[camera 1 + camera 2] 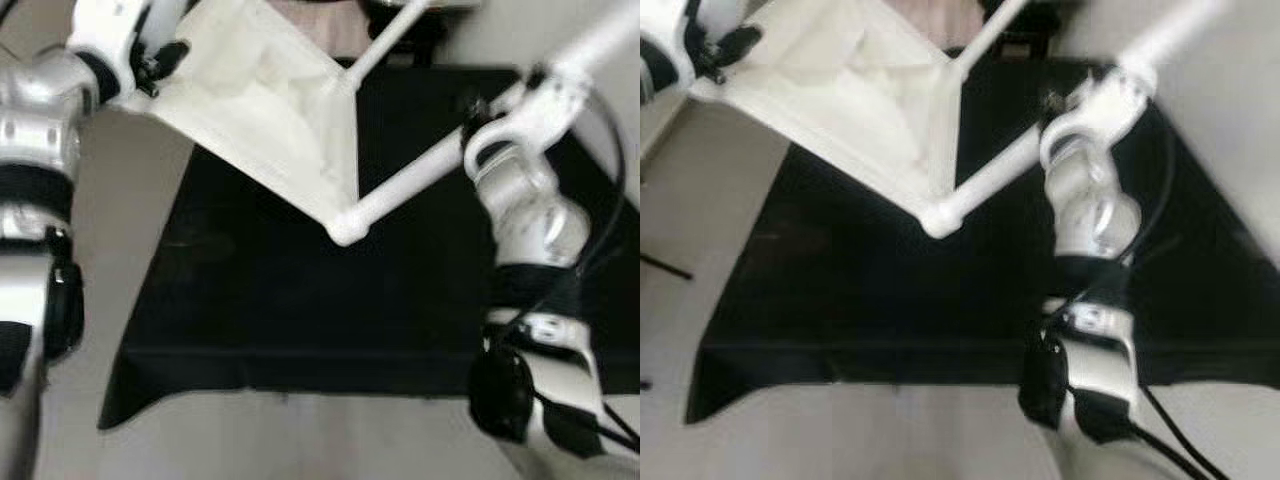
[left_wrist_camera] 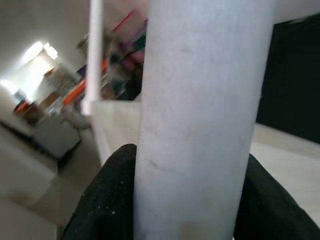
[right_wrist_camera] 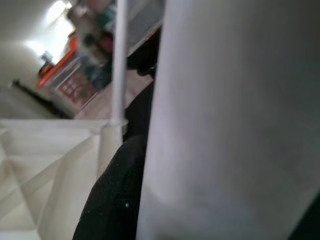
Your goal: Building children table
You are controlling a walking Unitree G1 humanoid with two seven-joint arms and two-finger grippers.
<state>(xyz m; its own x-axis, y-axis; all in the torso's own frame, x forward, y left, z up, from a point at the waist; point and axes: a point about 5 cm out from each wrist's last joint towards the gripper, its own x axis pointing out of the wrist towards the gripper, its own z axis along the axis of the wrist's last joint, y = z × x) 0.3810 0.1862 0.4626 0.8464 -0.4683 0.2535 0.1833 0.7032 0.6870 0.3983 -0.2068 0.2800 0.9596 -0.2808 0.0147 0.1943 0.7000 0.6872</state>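
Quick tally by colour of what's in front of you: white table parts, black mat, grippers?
White table top: 1
White table legs: 2 seen in the head views
Black mat: 1
Grippers, left gripper, right gripper: 2
Total: 6

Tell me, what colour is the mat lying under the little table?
Black. The mat shows best in the left eye view, beneath the white table.

Work table (image 1: 300, 440) carries black mat (image 1: 300, 310); white table's corner (image 1: 345, 230) over mat.
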